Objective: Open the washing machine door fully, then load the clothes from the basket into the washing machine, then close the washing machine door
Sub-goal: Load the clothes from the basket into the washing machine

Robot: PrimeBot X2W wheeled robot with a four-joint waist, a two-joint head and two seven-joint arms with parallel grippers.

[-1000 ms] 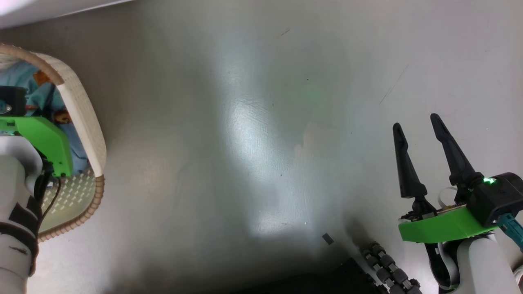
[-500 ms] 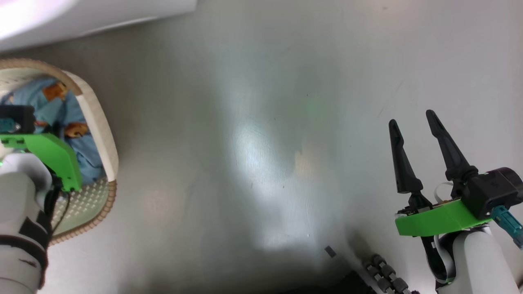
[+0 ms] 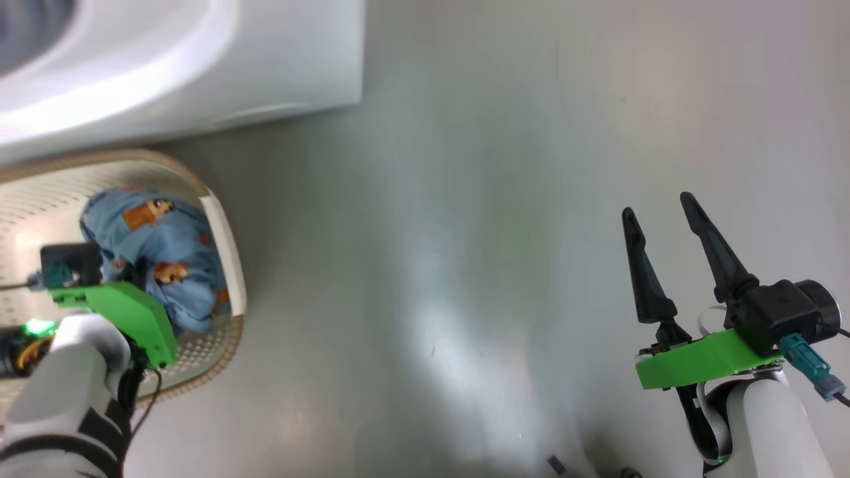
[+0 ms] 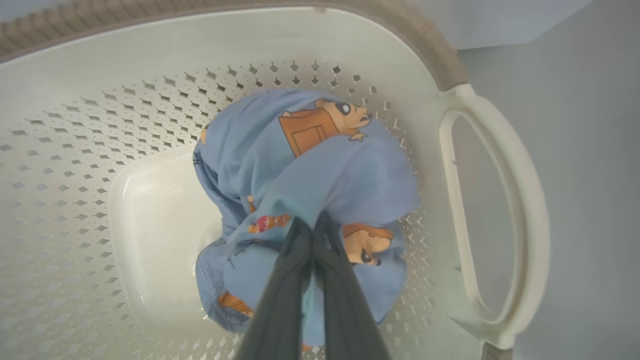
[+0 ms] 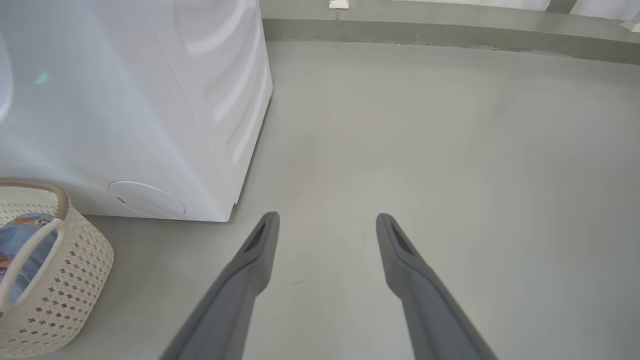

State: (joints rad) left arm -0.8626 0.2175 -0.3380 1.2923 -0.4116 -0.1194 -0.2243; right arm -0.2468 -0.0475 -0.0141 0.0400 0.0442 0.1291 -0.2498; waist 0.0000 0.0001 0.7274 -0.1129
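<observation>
In basket [image 4: 150,60], left tool [image 4: 314,226] clamped on clothes [image 4: 320,165] by right rim; right tool [image 3: 657,204] apart over open floor [image 3: 465,199], washing machine [image 3: 199,60] corner far-left.

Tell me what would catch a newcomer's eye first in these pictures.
The light-blue clothes printed with orange cartoon animals stand out first, bunched in the cream basket, with the left gripper pinched shut on the fabric. Right beside the basket rises the big white washing machine. The right gripper hangs open over the bare grey floor, at the lower right of the head view.
</observation>
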